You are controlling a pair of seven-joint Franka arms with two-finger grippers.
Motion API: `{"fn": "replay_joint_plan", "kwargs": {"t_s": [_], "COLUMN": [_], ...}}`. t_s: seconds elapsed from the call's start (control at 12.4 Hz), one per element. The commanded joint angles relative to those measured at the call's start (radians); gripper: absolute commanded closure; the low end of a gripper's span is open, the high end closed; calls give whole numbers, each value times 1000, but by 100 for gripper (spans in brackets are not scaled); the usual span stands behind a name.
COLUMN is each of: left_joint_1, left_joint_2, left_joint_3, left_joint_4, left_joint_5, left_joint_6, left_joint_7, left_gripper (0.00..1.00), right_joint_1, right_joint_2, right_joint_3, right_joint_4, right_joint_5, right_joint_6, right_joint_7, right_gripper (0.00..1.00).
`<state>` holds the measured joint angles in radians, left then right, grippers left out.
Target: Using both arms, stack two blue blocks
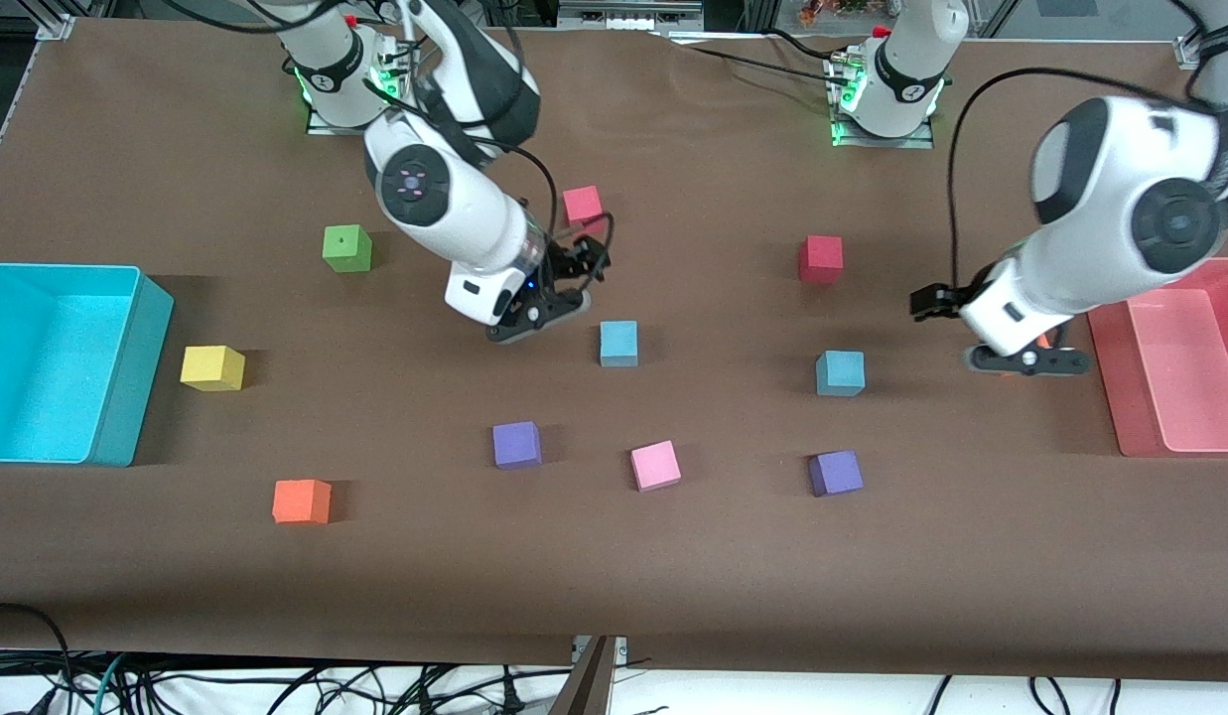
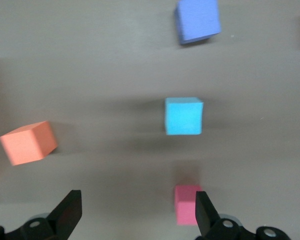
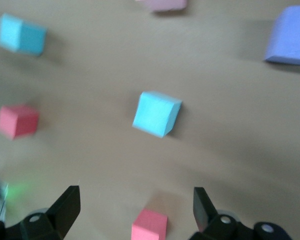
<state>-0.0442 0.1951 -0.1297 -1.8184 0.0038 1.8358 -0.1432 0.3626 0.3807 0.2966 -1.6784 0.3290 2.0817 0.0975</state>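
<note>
No writing or brand mark can be read on any block or bin. The right arm reaches down from its base with its tool over the brown counter, close to a red block and beside one blue block; in the right wrist view both fingers stand wide apart with nothing between them, and that blue block lies ahead of them, blurred. The left arm bends in from its end of the counter, its tool over bare counter beside the pink-red bin, which is cut off by the picture's edge. Its fingers are likewise spread and empty, with the other blue block ahead of them. That second blue block sits apart from the first, toward the left arm's end, both resting singly on the counter. An orange thing under the left wrist is mostly hidden. Two purple blocks and a pink block lie nearer the front camera. A cyan bin stands at the right arm's end.
</note>
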Motion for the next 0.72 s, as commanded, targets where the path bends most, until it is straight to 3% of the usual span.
{"fn": "replay_joint_plan", "kwargs": {"t_s": [0.0, 0.16, 0.4, 0.64], "left_joint_1": [-23, -40, -42, -48], "left_joint_2": [15, 46, 101, 153], "left_joint_3": [-30, -31, -31, -30], "left_joint_4": [-88, -175, -298, -295], "left_joint_5": [5, 5, 5, 4], "left_joint_6": [149, 318, 586, 625], "left_joint_7": [-47, -47, -46, -47], "left_gripper": [0, 0, 0, 0], "right_joint_1": [-54, -51, -40, -45], "right_joint_2": [-112, -111, -57, 13], "right_joint_3": [23, 26, 61, 69], "right_joint_4": [-194, -260, -348, -351], "right_joint_5": [166, 220, 391, 502], "right_joint_6": [35, 166, 495, 618], "right_joint_7": [-273, -417, -685, -965], "right_gripper": [0, 0, 0, 0]}}
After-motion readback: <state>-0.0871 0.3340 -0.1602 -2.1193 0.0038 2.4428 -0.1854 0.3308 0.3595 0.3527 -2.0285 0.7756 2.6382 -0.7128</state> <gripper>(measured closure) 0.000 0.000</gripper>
